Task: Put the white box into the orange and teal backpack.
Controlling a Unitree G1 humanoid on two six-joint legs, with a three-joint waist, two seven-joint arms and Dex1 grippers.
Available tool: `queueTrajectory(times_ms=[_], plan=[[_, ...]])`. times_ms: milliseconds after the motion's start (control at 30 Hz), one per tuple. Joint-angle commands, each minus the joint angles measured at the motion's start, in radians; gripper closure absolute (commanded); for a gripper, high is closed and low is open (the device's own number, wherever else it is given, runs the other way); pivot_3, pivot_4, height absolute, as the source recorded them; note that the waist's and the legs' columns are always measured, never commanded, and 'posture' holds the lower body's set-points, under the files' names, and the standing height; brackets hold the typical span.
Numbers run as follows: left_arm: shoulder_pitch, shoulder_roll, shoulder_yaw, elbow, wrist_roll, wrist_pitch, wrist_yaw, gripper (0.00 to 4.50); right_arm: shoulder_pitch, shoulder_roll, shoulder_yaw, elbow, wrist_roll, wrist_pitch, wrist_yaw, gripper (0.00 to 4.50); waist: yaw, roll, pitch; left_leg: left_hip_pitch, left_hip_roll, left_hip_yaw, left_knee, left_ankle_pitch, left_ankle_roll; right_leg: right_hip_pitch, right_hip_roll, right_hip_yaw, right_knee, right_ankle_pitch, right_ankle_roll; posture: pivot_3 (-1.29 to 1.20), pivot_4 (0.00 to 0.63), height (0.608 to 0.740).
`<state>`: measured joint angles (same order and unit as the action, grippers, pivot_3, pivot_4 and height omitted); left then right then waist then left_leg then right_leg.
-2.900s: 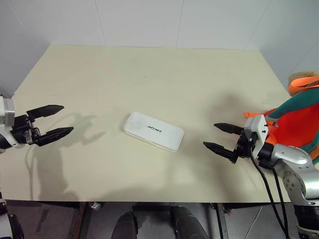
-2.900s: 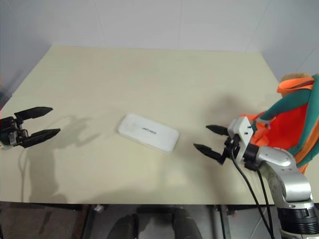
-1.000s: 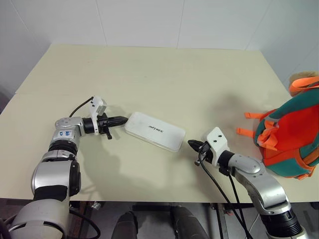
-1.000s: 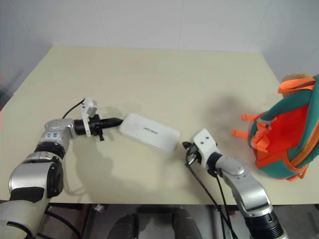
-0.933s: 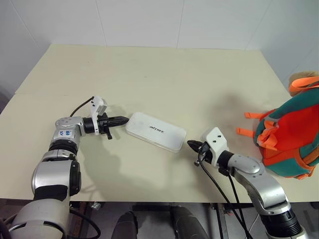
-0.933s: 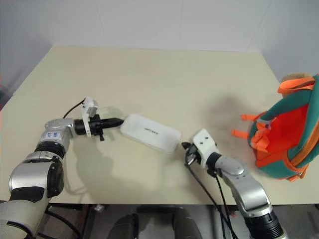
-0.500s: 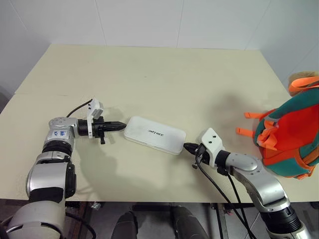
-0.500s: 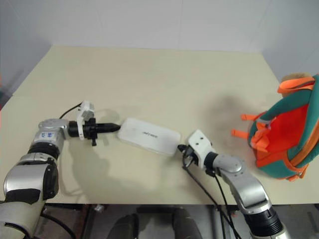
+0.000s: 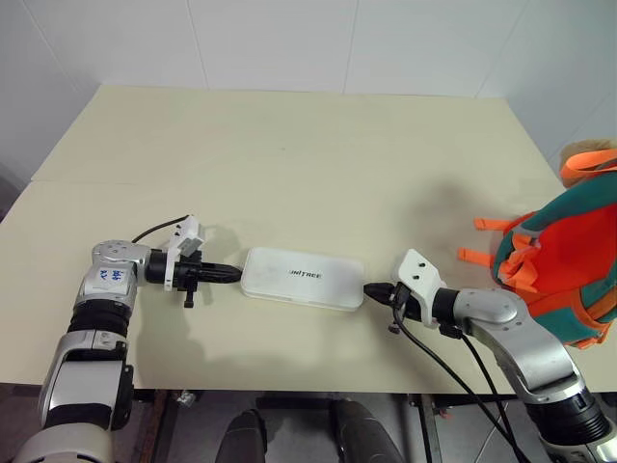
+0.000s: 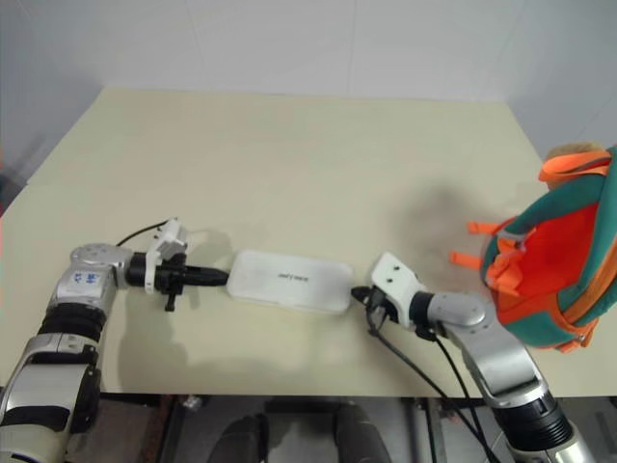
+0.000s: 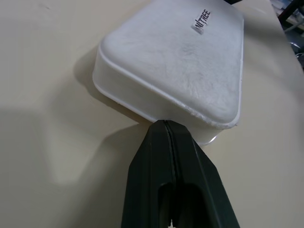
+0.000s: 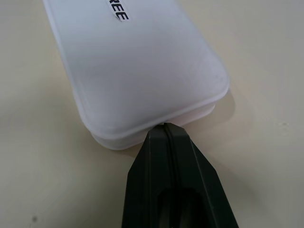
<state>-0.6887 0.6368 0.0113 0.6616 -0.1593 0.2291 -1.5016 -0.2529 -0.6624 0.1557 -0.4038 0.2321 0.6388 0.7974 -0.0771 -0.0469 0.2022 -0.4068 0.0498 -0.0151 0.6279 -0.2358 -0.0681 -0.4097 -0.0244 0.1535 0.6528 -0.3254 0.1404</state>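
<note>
The white box [image 9: 303, 278] lies flat on the table near its front edge, its dark lettering facing up. My left gripper [image 9: 234, 275] is shut, and its tip presses against the box's left short end [image 11: 164, 102]. My right gripper [image 9: 371, 288] is shut too, with its tip against the box's right short end [image 12: 156, 118]. Neither gripper holds the box; it is squeezed between the two tips. The orange and teal backpack [image 9: 559, 260] stands at the table's right edge, orange webbing straps [image 9: 480, 239] pointing toward the middle.
The cream table [image 9: 308, 164] spreads wide behind the box up to a white wall. Its front edge [image 9: 289, 390] runs just below both arms. Black cables [image 9: 453, 371] hang from my right wrist over that edge.
Both arms reached inward toward the box. The box has turned from a slant to lie level across the view, now pinched between the two shut tips.
</note>
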Motion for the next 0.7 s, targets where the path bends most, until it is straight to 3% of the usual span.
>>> queueTrajectory(times_ms=[33,400,700], plan=[[0.012,-0.023,-0.039,-0.12,-0.06,0.041,-0.076,4.49,-0.012,0.019,0.023,-0.09,0.062,-0.019,0.049,4.5,0.0,0.0,0.0,0.0,0.0,0.0,0.0,0.0,0.0,0.0,0.0,0.0,0.0,0.0,0.0,0.0,0.15,0.74],[0.091,0.016,-0.082,-0.312,-0.102,0.143,-0.067,4.49,0.0,-0.009,0.006,-0.089,0.06,-0.032,0.079,4.5,-0.002,0.0,0.0,0.0,0.0,0.0,0.0,0.0,0.0,0.0,0.0,0.0,0.0,0.0,-0.001,0.0,0.15,0.74],[0.102,0.036,-0.078,-0.301,-0.088,0.119,-0.024,4.49,0.036,-0.027,-0.004,-0.092,0.053,-0.027,0.095,4.5,-0.003,0.0,0.0,0.0,0.0,0.0,0.0,0.0,0.0,0.0,0.0,0.0,0.0,0.0,-0.001,0.0,0.15,0.74]])
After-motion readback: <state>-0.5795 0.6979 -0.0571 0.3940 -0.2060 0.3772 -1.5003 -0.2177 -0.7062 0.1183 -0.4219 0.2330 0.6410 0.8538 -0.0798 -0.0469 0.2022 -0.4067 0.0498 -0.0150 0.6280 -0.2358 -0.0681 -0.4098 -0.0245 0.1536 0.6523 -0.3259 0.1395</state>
